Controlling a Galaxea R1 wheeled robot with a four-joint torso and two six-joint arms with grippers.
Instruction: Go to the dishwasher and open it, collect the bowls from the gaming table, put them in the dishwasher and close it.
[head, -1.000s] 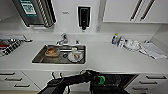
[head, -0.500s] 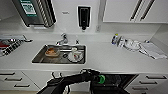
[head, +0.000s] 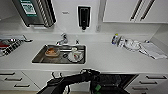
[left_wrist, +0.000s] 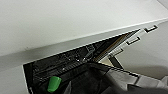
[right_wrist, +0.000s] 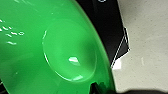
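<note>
The dishwasher (head: 113, 80) stands open below the counter, right of the sink, with a dark interior and wire racks (left_wrist: 67, 61). My left arm reaches in from the lower left, and its gripper (head: 91, 73) is at the top edge of the opening. A lime green bowl (right_wrist: 50, 50) shows its underside close up in the right wrist view, in front of the dark interior. My right gripper (right_wrist: 97, 88) is shut on its rim. A small green patch (head: 97, 87) shows low in the racks.
The steel sink (head: 37, 59) holds a plate and dishes, with the faucet (head: 63, 39) behind it. Bottles and a white cloth (head: 150, 49) lie on the counter to the right. Handled drawers (head: 11, 80) flank the dishwasher. A black dispenser (head: 83, 17) hangs on the wall.
</note>
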